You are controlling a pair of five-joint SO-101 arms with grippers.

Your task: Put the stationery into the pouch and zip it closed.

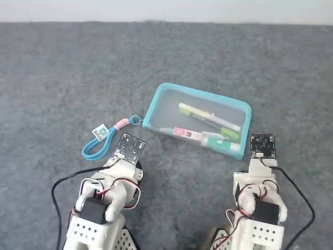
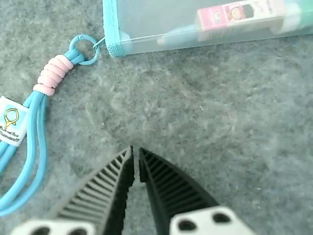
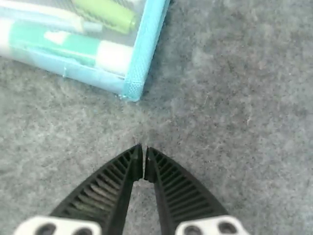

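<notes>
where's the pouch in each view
High view: the pouch lies mid-table, just beyond both arms.
Left wrist view: the pouch corner next to the blue strap, out beyond the left end effector.
Right wrist view: the opposite corner, out beyond the right end effector.
Shared landmark: the pouch's blue trim.

Gold emblem on white tag (image 2: 11,127) of blue strap (image 2: 40,142), print too small to read, pink label (image 2: 234,13) in pouch (image 2: 111,24) illegible
</notes>
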